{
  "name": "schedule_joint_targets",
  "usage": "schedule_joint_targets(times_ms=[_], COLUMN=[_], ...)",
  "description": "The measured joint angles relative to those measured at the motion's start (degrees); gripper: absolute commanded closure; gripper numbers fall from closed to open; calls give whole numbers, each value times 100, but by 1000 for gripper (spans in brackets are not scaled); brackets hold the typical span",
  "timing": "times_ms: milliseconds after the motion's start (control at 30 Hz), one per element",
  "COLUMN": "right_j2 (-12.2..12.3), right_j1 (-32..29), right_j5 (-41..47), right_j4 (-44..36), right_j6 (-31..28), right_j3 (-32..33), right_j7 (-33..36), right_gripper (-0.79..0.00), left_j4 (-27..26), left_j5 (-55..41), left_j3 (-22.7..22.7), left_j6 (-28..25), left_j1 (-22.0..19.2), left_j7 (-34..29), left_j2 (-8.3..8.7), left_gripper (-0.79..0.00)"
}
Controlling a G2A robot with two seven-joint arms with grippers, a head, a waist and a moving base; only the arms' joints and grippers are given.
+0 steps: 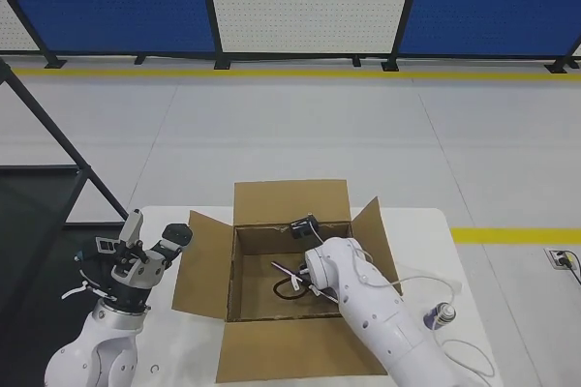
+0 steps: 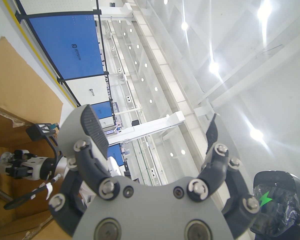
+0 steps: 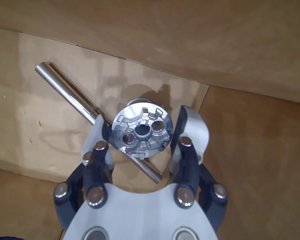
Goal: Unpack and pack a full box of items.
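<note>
White table [image 1: 421, 242], open cardboard box [image 1: 290, 201]: my right gripper [image 3: 142, 117] is closing around a metal hub disc [image 3: 142, 132] above a steel rod [image 3: 62, 86], left gripper [image 2: 152, 117] spread wide.

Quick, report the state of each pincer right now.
Left pincer: open, empty.
Right pincer: closing on the round metal part, inside the cardboard box.

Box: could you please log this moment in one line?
right tool: closing on metal disc | left tool: open | rod: in box
</note>
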Motion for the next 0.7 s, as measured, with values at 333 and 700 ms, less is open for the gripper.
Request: schedule_joint_targets(times_ms=[333, 700], right_j2=[-38, 212], right_j1=[34, -581], right_j5=[18, -367], right_j4=[6, -1202], right_j6=[-161, -195], right_j3=[47, 513], right_j7=[-51, 87], right_gripper=[0, 0], left_j4=[0, 0], left_j5=[0, 0], left_j3=[0, 0], left_j6=[0, 0], left_j1=[0, 0], left_j7=[0, 0], left_j2=[0, 0], left_gripper=[-785, -785])
